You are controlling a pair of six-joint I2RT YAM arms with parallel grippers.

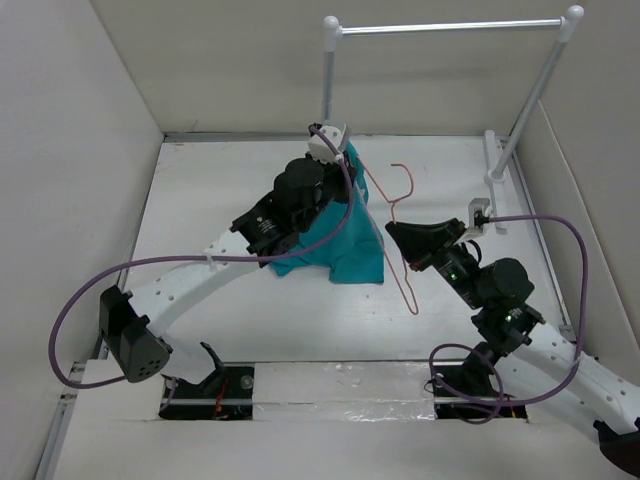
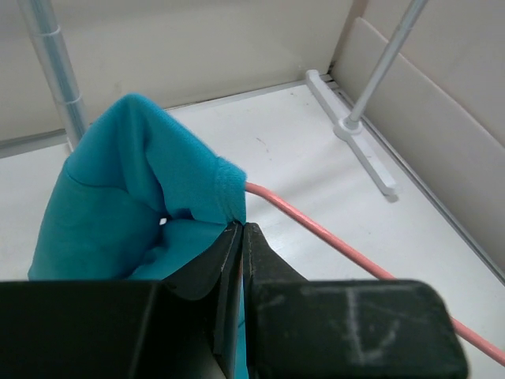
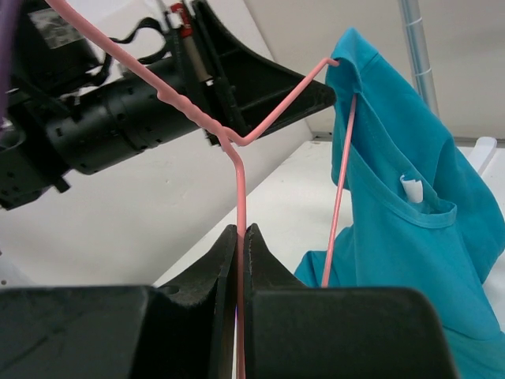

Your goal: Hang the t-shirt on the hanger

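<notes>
Above the table (image 1: pixel 250 310), t-shirt (image 1: pixel 345 240) in left fingers (image 2: pixel 213 268), hanger (image 3: pixel 240 189) in right fingers (image 3: pixel 209 268)

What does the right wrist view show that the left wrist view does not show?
Only right wrist: the right gripper shut on the thin pink wire hanger, whose corner reaches the top of the teal fabric t-shirt, and a white collar label. Only left wrist: the whole white rack foot. Both: the left gripper pinching the shirt's collar, shirt and hanger wire.

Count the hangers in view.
1. The thin pink wire hanger is clamped in the right end effector, one corner tucked into the teal fabric t-shirt that the left end effector grips. None hangs on the silver rack bar.
</notes>
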